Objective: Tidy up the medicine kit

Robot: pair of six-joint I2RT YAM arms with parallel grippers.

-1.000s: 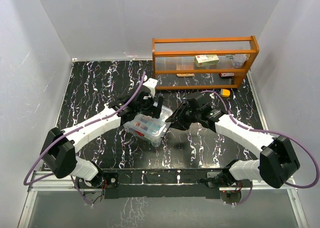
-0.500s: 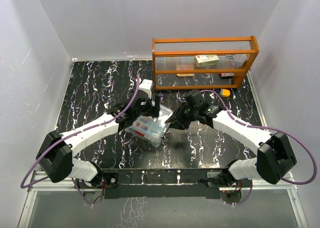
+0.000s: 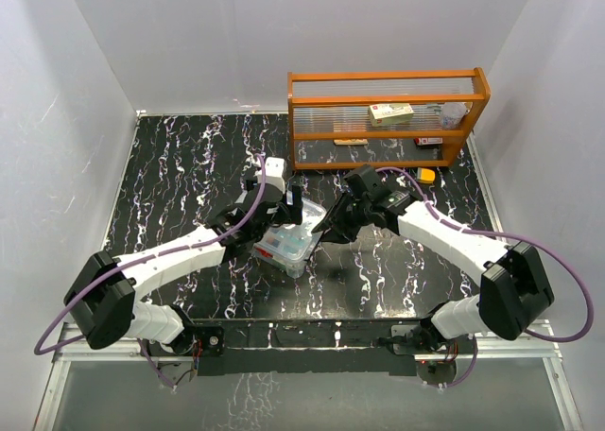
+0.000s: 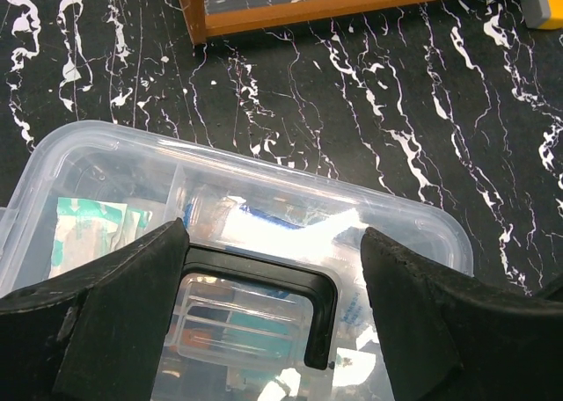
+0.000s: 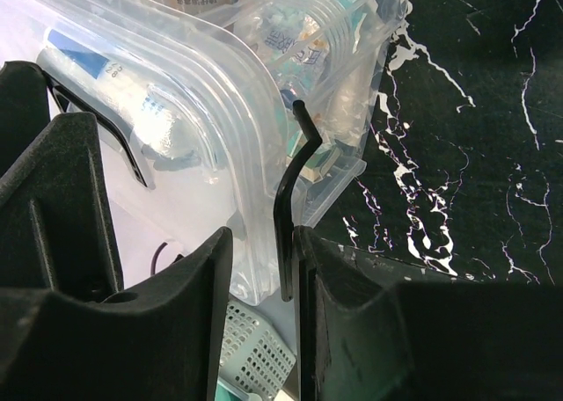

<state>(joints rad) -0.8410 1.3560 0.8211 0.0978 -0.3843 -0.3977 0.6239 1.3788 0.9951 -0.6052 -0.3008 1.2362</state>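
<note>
Top view: I log medicine kit [image 3: 288, 247] mid-table, near of orange rack [image 3: 388, 79]; left gripper [image 3: 284, 202] and right gripper [image 3: 326, 228] at it.
Left wrist: jaws wide, astride lid's dark handle [image 4: 318, 306].
Right wrist: jaws narrow, pinching kit's corner rim and dark clip [image 5: 286, 225].

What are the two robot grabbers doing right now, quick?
Left gripper: open, straddling the clear lid's dark rectangular handle.
Right gripper: shut on the thin black clip at the clear plastic box's edge.
</note>
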